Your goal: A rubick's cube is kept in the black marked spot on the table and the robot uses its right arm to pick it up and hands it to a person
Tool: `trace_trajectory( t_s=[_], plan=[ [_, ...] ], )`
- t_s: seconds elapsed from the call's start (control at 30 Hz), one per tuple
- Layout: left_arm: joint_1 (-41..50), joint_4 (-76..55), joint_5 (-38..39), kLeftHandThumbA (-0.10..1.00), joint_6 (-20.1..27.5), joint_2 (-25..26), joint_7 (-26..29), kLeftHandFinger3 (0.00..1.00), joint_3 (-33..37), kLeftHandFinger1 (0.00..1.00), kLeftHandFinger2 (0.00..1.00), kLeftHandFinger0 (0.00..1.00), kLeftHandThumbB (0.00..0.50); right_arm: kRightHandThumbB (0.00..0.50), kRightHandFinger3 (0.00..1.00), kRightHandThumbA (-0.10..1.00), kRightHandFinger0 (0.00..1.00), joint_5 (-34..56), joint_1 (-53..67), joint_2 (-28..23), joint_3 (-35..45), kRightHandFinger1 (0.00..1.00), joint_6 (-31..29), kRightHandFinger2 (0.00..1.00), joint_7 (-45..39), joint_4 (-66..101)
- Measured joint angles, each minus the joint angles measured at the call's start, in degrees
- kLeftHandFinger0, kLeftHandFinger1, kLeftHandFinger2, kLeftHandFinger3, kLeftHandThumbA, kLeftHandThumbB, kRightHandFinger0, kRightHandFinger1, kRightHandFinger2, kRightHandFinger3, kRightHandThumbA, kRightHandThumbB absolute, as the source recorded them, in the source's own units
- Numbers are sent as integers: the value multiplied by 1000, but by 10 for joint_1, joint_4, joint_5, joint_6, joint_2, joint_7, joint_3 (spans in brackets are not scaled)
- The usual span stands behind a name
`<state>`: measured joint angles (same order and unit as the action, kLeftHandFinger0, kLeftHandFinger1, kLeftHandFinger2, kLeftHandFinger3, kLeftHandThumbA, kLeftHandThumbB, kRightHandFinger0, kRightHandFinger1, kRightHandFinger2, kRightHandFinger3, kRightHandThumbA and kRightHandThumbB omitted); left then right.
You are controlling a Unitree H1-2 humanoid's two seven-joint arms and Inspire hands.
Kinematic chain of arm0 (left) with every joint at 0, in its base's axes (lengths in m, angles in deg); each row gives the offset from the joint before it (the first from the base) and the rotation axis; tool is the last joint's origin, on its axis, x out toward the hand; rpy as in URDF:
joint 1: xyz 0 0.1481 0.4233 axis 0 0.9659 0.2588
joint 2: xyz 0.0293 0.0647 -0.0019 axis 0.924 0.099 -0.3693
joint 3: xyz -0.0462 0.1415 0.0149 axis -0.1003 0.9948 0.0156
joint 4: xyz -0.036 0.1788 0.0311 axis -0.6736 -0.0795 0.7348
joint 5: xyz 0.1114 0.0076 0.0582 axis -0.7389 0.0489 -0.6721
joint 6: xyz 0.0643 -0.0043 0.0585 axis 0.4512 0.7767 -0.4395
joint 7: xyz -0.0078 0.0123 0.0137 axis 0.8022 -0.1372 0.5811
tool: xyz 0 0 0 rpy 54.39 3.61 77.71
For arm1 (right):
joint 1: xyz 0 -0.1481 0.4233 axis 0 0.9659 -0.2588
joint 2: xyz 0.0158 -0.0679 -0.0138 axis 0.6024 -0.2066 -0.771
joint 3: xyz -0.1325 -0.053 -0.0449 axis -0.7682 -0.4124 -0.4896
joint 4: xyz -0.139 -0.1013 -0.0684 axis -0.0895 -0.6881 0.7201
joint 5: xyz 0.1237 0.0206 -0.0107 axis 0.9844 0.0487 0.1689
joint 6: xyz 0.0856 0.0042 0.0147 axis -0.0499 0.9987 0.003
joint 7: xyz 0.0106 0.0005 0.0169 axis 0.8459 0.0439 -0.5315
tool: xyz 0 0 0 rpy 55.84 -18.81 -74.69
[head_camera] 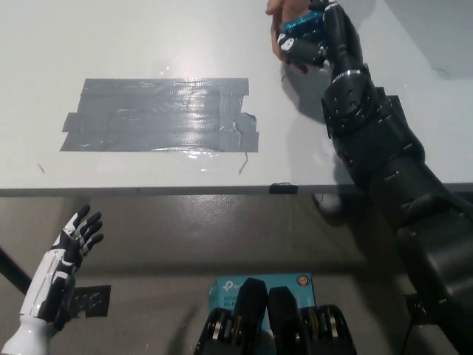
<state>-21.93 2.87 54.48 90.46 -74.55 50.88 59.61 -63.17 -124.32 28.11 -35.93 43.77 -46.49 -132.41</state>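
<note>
The Rubik's cube (298, 27), its blue face showing, is held at the top of the head view in my black right hand (310, 41), which is shut on it. The cube rests right over a person's open hand (276, 38), of which only the edge shows behind the cube. My right arm (369, 140) stretches from the bottom right across the table and hides the black marked spot. Below the table edge at the lower left, my white left hand (74, 240) hangs with its fingers spread, holding nothing.
A wide patch of grey tape (159, 115) covers the middle of the white table (148, 44). The table's front edge (148, 191) runs across the picture. On the floor lie a teal box (259, 285) and a black tape mark (90, 302).
</note>
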Motion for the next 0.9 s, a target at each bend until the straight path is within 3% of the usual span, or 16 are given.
trace_trajectory(
  t_s=[0.03, 0.07, 0.1, 0.23, 0.4, 0.5, 0.7, 0.9],
  plan=[
    [0, 0, 0, 896, -1, 0, 0, 1000, 0, 1000, 1000, 1000, 193, 428, 1000, 460, 637, 0, 0, 0, -1, 1000, 0, 1000, -1, 0],
    [0, -1, 0, 894, -2, 0, 0, 1000, 1, 1000, 1000, 1000, 200, 426, 1000, 550, 1000, 0, 0, 0, -3, 1000, 1, 1000, -8, 1],
    [0, -1, 0, 892, -3, 0, 0, 1000, 2, 1000, 1000, 1000, 198, 445, 1000, 625, 1000, 0, 0, -1, -5, 1000, 2, 1000, -17, 2],
    [0, -1, 0, 886, -6, 0, 0, 1000, 4, 1000, 1000, 1000, 180, 474, 1000, 722, 1000, 0, 0, -3, -17, 1000, 14, 1000, -64, 13],
    [0, -2, 0, 883, -6, 0, 0, 1000, 8, 1000, 1000, 1000, 183, 499, 1000, 766, 1000, 1, 0, -11, -27, 1000, 32, 1000, -102, 45],
    [0, -2, 0, 886, -6, 0, 0, 1000, 11, 1000, 1000, 1000, 188, 500, 1000, 800, 1000, 1, 2, -15, -27, 1000, 38, 1000, -113, 63],
    [-5, -3, 0, 883, -7, 0, 0, 1000, 13, 1000, 1000, 1000, 181, 481, 1000, 754, 1000, 1, 15, -30, -24, 1000, 43, 1000, -123, 112],
    [-7, -5, -1, 883, -7, 1, 0, 1000, 14, 1000, 1000, 1000, 167, 490, 1000, 822, 1000, 2, 39, -50, -11, 1000, 49, 1000, -124, 204]
  ],
)
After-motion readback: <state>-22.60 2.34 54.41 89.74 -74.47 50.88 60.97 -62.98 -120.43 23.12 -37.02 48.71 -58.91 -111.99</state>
